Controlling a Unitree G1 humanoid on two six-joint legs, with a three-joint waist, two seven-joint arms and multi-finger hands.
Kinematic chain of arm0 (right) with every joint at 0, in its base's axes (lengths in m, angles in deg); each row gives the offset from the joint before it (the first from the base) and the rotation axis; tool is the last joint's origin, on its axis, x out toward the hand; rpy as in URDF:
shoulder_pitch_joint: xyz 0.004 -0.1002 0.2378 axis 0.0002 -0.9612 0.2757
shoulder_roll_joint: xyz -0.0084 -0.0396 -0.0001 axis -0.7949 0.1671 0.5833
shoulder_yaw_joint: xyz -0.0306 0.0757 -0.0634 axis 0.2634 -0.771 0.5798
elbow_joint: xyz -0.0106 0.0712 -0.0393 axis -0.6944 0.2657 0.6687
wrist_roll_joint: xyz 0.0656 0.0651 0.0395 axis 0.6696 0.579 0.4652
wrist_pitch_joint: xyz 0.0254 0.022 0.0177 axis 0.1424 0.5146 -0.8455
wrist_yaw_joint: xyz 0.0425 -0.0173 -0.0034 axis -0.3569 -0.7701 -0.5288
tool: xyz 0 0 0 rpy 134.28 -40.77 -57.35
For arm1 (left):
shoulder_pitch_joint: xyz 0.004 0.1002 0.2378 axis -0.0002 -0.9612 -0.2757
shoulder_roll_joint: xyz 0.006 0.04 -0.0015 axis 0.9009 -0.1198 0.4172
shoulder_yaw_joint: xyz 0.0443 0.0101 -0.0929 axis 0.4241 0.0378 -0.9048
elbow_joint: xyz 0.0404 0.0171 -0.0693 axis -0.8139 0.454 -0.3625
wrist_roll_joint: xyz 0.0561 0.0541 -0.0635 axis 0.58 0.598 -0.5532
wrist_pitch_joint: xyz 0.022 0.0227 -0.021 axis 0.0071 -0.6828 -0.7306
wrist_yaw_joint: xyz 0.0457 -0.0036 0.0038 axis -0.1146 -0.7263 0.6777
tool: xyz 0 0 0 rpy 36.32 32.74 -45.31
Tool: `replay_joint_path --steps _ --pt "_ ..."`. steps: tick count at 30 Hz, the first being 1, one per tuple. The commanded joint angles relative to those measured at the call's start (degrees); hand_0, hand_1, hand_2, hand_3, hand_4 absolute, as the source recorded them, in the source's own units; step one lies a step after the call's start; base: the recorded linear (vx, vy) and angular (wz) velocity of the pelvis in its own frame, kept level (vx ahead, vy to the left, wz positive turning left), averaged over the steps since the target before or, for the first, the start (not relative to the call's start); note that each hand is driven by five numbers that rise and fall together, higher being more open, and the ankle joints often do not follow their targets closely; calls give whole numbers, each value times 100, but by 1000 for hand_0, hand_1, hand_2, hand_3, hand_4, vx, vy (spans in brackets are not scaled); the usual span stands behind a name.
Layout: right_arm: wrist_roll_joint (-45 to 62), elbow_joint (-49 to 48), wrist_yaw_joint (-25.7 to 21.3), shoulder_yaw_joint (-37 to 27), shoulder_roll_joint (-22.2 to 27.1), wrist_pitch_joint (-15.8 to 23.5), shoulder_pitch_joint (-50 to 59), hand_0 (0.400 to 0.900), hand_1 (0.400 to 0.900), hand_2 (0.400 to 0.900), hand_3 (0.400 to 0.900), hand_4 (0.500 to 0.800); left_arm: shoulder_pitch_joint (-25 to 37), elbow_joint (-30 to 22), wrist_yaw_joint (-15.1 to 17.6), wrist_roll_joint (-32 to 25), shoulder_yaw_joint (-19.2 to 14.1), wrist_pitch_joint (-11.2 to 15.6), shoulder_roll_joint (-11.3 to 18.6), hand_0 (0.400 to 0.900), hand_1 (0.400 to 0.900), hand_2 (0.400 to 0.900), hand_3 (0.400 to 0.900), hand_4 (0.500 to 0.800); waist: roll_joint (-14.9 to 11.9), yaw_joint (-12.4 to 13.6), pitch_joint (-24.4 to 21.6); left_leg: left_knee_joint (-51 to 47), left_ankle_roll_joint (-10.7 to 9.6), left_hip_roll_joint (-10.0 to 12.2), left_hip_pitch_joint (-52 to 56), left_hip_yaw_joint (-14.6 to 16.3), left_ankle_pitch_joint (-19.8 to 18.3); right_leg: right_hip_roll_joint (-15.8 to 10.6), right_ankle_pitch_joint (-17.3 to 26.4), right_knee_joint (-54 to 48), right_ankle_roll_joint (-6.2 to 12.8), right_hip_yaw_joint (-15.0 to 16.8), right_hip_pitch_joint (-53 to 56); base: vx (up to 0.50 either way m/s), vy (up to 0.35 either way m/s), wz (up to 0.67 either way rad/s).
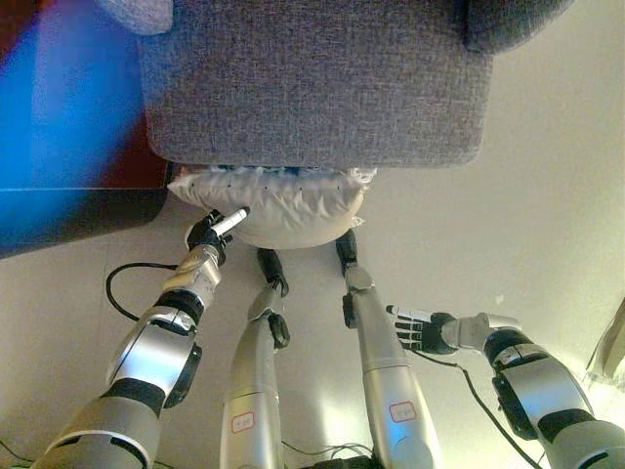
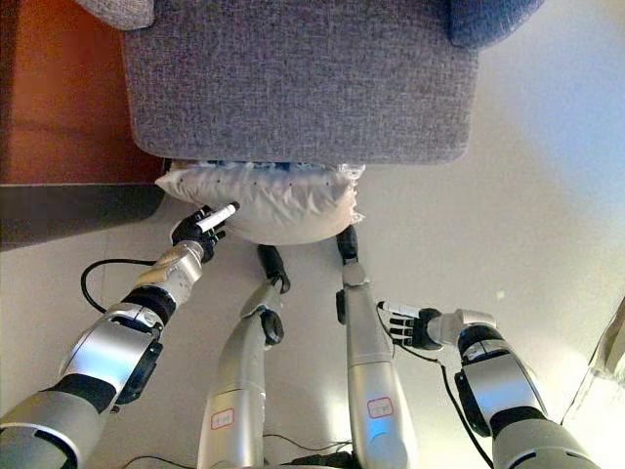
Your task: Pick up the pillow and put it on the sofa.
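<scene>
A white pillow (image 1: pixel 278 203) lies on the floor against the front of the grey sofa (image 1: pixel 312 83); its back edge is hidden under the sofa's seat. My left hand (image 1: pixel 215 230) is at the pillow's lower left edge, fingers extended and touching it, not closed round it. It also shows in the right eye view (image 2: pixel 202 225). My right hand (image 1: pixel 422 329) is low on the right, fingers straight and empty, well clear of the pillow (image 2: pixel 264 200).
The sofa's seat fills the top of the view. A dark red-brown wall or cabinet (image 2: pixel 54 93) with a dark base strip stands at the left. Pale floor (image 1: pixel 547 195) spreads to the right.
</scene>
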Motion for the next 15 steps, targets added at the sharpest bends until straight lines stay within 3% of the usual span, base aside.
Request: replay_joint_path --steps 1,7,8,11,14,15 --pt "-2 318 20 144 117 -390 -262 900 900 900 900 800 367 299 75 -213 -89 92 167 900 900 900 900 800 24 -130 55 1165 -302 -140 -425 -117 -989 282 -235 -139 99 65 -122 78 2 -8" --pt "-5 365 55 145 218 -555 -58 900 900 900 900 800 660 394 270 -396 -115 -68 272 900 900 900 900 800 91 -186 55 1235 -326 -113 -577 -117 -982 303 -252 -44 103 121 -292 64 14 -8" --pt "-1 372 50 132 226 -583 -20 900 900 900 900 800 705 407 308 -400 -124 -85 296 900 900 900 900 800 129 -164 52 1282 -363 -104 -538 -187 -1177 346 -446 44 122 141 -271 130 24 -10" --pt "19 402 0 134 244 -622 41 900 900 900 900 800 852 475 380 -424 -113 -182 380 900 900 900 900 800 156 -188 52 1322 -363 -88 -668 -186 -1180 376 -474 110 112 157 -404 40 6 -2" --pt "53 424 -37 134 270 -594 72 900 900 900 900 800 970 488 317 -364 -73 -209 465 900 900 900 900 800 163 -194 52 1364 -356 -75 -781 -217 -1186 393 -496 193 111 165 -519 0 -7 -1" --pt "83 427 -39 136 277 -556 95 900 900 900 900 800 1037 483 311 -392 -43 -198 493 743 743 743 743 706 162 -204 52 1378 -356 -67 -828 -221 -1194 393 -502 206 116 160 -563 0 0 0"
